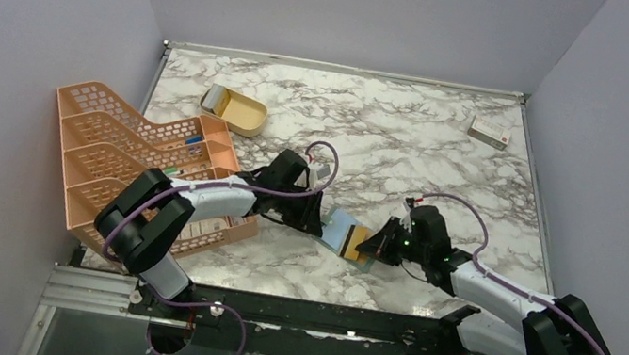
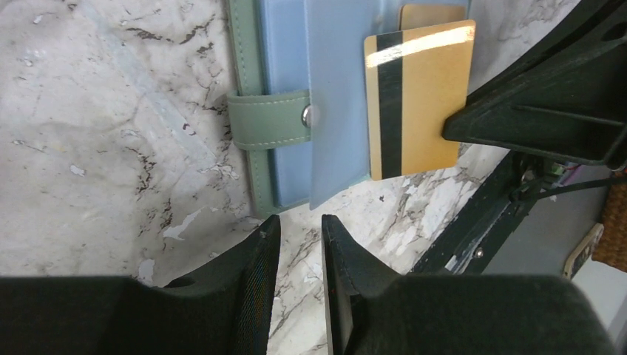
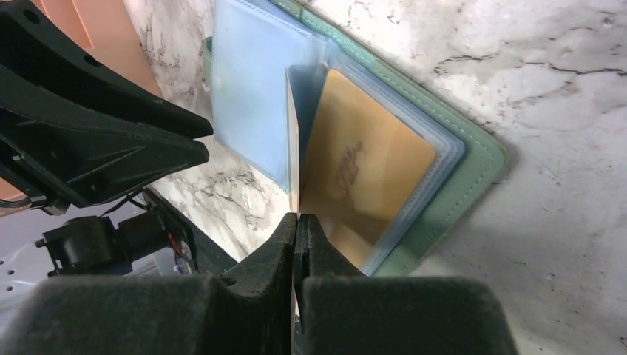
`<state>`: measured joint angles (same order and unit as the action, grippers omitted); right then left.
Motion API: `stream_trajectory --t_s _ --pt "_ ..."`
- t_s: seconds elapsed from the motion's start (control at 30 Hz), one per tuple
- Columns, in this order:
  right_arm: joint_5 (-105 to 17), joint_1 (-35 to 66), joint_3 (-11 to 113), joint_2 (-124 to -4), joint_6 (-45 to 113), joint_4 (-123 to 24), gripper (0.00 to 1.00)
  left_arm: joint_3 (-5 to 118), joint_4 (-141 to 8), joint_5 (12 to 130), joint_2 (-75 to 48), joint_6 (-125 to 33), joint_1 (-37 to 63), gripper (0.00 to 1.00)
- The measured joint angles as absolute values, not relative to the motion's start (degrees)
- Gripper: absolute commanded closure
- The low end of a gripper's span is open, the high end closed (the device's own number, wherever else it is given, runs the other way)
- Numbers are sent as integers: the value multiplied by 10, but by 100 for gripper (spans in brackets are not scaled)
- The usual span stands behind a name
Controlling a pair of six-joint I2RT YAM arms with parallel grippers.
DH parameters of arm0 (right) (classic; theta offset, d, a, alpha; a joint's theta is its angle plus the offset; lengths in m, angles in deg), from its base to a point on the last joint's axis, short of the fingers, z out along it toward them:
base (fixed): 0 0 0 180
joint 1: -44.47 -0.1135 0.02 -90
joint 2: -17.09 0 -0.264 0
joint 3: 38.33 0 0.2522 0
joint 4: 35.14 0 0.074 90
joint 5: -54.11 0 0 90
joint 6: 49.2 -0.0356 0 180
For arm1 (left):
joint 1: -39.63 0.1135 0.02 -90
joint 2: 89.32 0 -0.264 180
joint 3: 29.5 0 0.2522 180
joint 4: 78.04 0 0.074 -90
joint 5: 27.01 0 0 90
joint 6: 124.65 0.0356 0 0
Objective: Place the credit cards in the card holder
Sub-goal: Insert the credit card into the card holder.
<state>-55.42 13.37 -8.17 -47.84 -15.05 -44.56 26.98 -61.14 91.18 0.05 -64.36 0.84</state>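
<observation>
The card holder (image 1: 338,230) lies open on the marble between my two grippers, grey-green rim with a snap tab (image 2: 270,118), pale blue sleeves inside. My right gripper (image 1: 369,243) is shut on a tan-orange credit card (image 2: 421,96) with a black stripe, held on edge at the open sleeve; the card shows edge-on in the right wrist view (image 3: 293,166) above the gripper (image 3: 297,218). A second credit card (image 3: 370,177) sits inside a clear sleeve. My left gripper (image 2: 299,229) is slightly open and empty, just off the holder's near edge, also seen from above (image 1: 319,221).
An orange mesh rack (image 1: 140,169) stands at the left beside my left arm. A gold oval tin (image 1: 236,110) lies at the back left. A white box with a red mark (image 1: 489,132) lies at the back right. The black front rail (image 2: 473,222) runs close by.
</observation>
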Motion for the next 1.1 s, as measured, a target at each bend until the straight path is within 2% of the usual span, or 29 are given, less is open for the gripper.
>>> stream_trajectory --t_s 0.17,0.2,0.23,0.43,0.73,1.1 --pt "-575 161 -95 -484 -162 -436 99 268 -626 876 6 -644 5 71" --pt "-580 167 -98 -486 -163 -432 99 268 -628 870 6 -643 5 75" --pt "-593 176 -102 -492 -165 -424 99 268 -634 854 9 -641 5 75" --pt "-608 184 -105 -499 -166 -409 99 268 -642 850 26 -641 3 77" --pt "-618 198 -122 -495 -166 -398 99 266 -666 850 42 -651 -9 85" --pt "-648 209 -123 -535 -157 -353 99 261 -679 844 44 -663 -14 86"
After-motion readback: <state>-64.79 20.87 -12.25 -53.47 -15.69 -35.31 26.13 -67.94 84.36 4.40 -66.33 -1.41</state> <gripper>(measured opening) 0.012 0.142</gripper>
